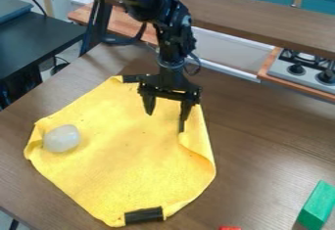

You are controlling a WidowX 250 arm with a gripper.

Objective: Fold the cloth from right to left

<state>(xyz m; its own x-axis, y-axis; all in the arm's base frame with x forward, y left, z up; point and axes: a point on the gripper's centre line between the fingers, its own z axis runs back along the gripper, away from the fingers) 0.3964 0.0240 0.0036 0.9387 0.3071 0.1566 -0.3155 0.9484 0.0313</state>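
Observation:
The gripper (165, 121) hangs over the upper right part of the yellow cloth (124, 168), open, with its two fingers spread apart and no cloth visible between them. One fingertip is at the cloth's right side, where the edge is curled over in a narrow flap; whether it touches the fabric I cannot tell. The rest of the cloth lies mostly flat with small creases. A whitish rounded object (61, 138) rests on its left corner. One black strip (144, 215) is at the cloth's bottom edge and another (131, 78) at its top edge.
A green block (317, 205) stands on the brown table (268, 146) at the lower right, and a red piece (229, 228) shows at the bottom edge. Behind are a wooden ledge (262, 21) and a toy stove (306, 69). A dark table (33, 40) is at the left.

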